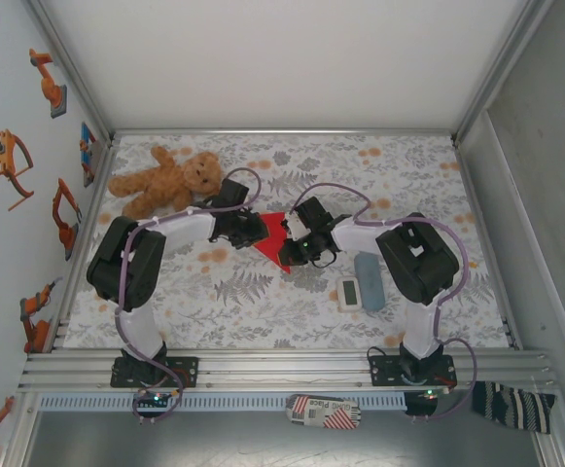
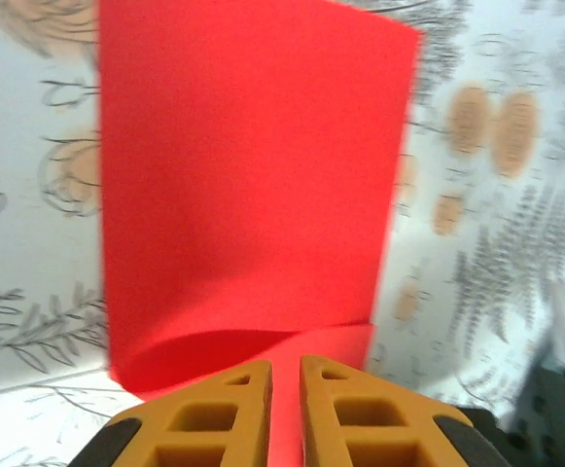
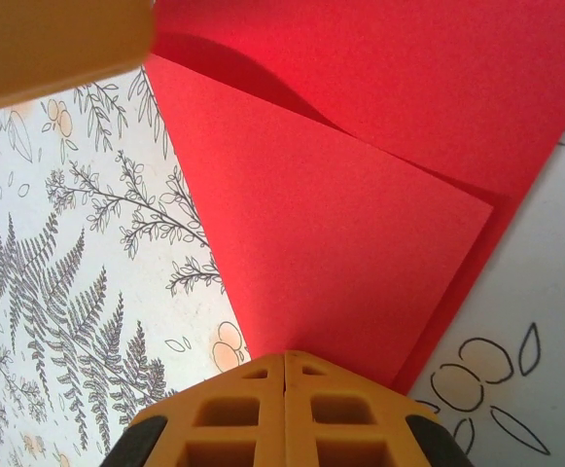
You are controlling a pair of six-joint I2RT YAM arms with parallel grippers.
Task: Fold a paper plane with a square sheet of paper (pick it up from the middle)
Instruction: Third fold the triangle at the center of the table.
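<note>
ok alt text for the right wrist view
A bright red sheet of paper, folded into two overlapping layers, is pinched at its near corner by the right gripper, orange jaws shut. A white table covering printed with grey ferns lies below.

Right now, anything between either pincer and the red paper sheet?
Nothing visible. The left pincer is still partly open around the curled edge of the thin bright red paper sheet, and the right pincer is shut at its folded layers, apparently pinching them.
</note>
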